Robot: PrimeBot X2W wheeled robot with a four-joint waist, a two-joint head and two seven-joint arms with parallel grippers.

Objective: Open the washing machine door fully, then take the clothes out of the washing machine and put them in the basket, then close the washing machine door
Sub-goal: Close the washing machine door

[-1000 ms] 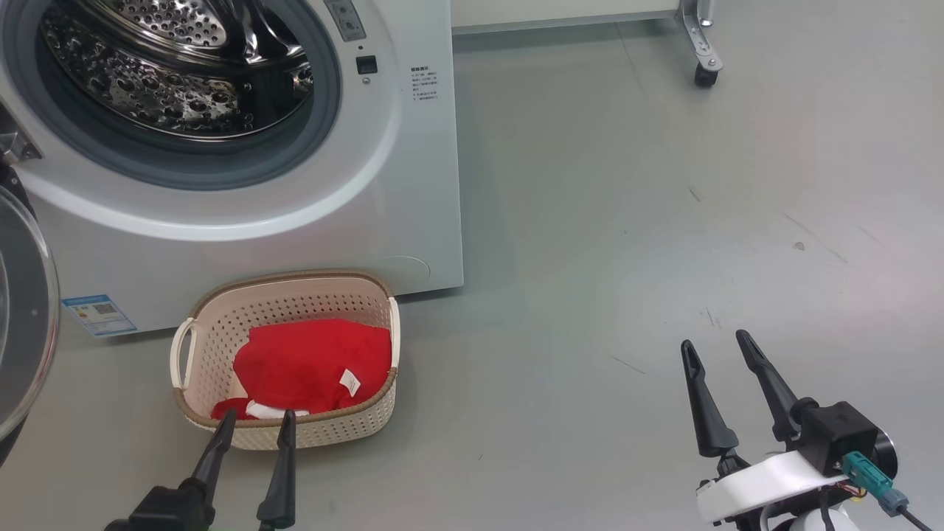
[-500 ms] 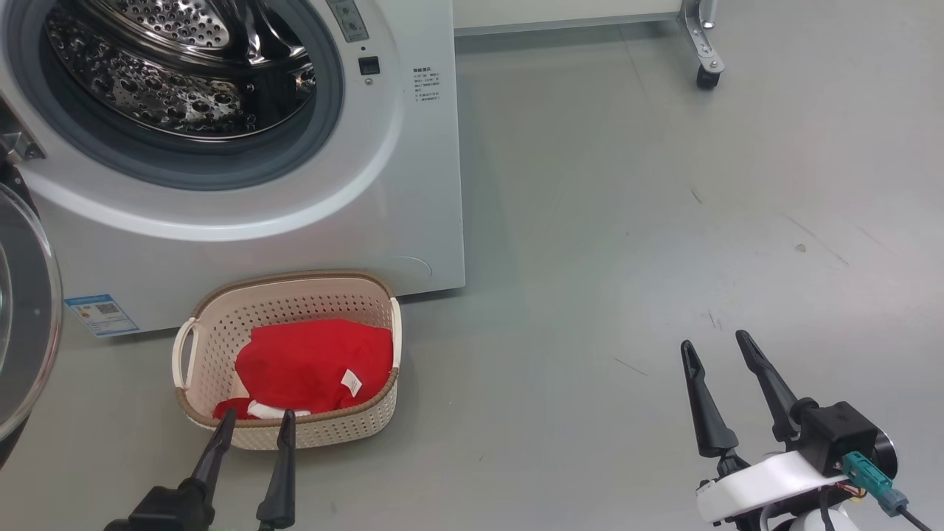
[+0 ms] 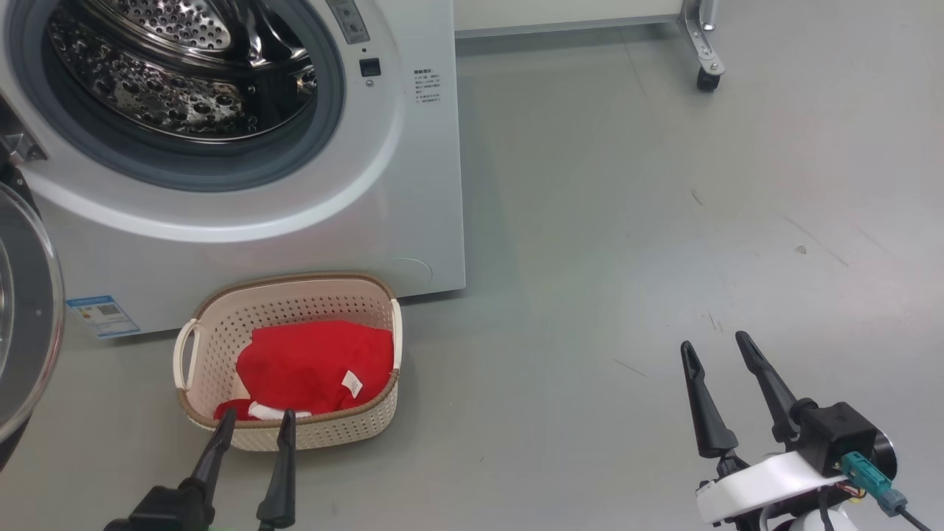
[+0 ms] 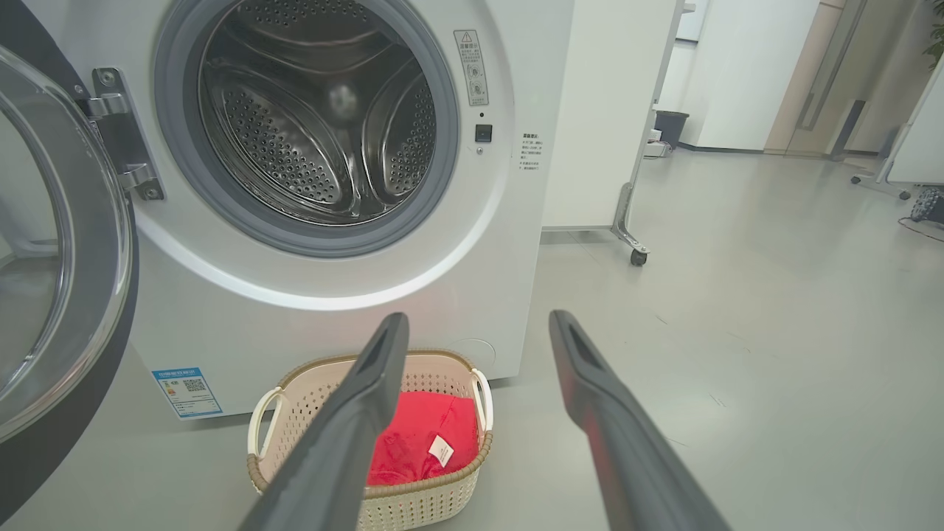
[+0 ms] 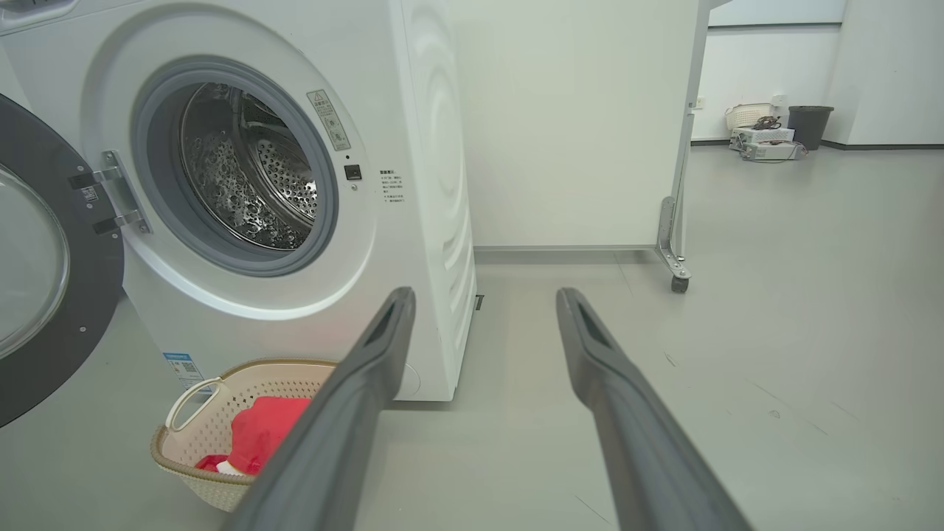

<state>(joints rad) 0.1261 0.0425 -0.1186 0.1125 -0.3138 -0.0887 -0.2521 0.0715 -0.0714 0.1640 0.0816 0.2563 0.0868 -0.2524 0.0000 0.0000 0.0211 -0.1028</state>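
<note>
Bright red fabric clothes (image 3: 313,365) lie in the cream perforated basket (image 3: 295,304); my left gripper (image 3: 257,414) and right gripper (image 3: 714,341) gape empty. Step 3 looks next: swing the black-rimmed glass door (image 4: 66,295) shut.

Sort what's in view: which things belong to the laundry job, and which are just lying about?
Belongs to the job: washing machine; washing machine door, standing open; red clothes, lying in the cream basket.
Just lying about: partition caster; dark waste bin; white boxes by the far wall.
</note>
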